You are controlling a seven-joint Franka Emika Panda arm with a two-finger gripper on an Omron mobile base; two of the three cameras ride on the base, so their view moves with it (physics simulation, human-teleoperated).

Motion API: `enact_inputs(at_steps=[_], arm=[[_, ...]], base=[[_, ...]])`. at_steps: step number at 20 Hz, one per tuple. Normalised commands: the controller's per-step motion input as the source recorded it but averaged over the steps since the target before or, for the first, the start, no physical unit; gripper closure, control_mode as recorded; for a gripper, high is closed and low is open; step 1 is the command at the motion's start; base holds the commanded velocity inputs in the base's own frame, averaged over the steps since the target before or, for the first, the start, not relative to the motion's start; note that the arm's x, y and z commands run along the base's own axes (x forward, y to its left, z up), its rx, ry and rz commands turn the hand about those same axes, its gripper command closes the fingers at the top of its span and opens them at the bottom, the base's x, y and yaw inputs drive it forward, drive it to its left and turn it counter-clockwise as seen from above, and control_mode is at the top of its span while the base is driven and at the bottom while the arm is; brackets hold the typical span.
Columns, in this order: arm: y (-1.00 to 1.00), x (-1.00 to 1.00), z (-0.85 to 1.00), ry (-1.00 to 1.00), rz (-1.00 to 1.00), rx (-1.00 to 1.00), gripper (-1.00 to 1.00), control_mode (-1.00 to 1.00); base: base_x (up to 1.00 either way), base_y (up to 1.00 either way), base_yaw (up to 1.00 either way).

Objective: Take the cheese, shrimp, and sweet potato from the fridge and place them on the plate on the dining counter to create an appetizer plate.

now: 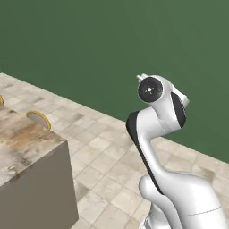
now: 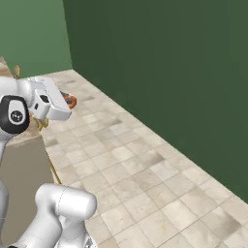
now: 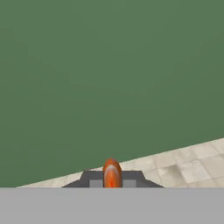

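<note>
The wall (image 1: 89,44) is plain dark green, the floor (image 2: 145,184) has beige marbled tiles, the dining counter (image 1: 18,143) has a brown-beige marbled top, and the sweet potato (image 3: 112,173) is glossy reddish-orange.

Beige-brown marbled dining counter with tan base (image 1: 27,147) cut off by the left and bottom edges of the left base view. At its far edge, a round tan-rimmed disc (image 1: 38,119) half hidden behind the stone top, kind unclear; another sliver clipped at the left edge. Small orange-red rounded piece (image 3: 112,173) pinched between the dark fingertips of the two-finger gripper (image 3: 112,179), lower part hidden by them, too small to name: shrimp or sweet potato, cannot tell.
</note>
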Motion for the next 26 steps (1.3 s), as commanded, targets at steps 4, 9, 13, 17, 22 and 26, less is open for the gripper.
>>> enact_inputs(at_steps=[4,9,13,17,22,26], arm=[[0.0,0.0,0.0,0.0,0.0,0.0,1.0,1.0],[0.0,0.0,0.0,0.0,0.0,0.0,1.0,1.0],[0.0,0.0,0.0,0.0,0.0,0.0,1.0,1.0],[0.0,0.0,0.0,0.0,0.0,0.0,1.0,1.0],[0.0,0.0,0.0,0.0,0.0,0.0,1.0,1.0],[0.0,0.0,0.0,0.0,0.0,0.0,1.0,1.0]], base=[[0.93,-1.0,0.37],[1.0,-0.88,0.43],[1.0,-0.66,0.54],[1.0,-0.45,0.59],[1.0,-0.29,0.61],[1.0,-0.21,0.58]])
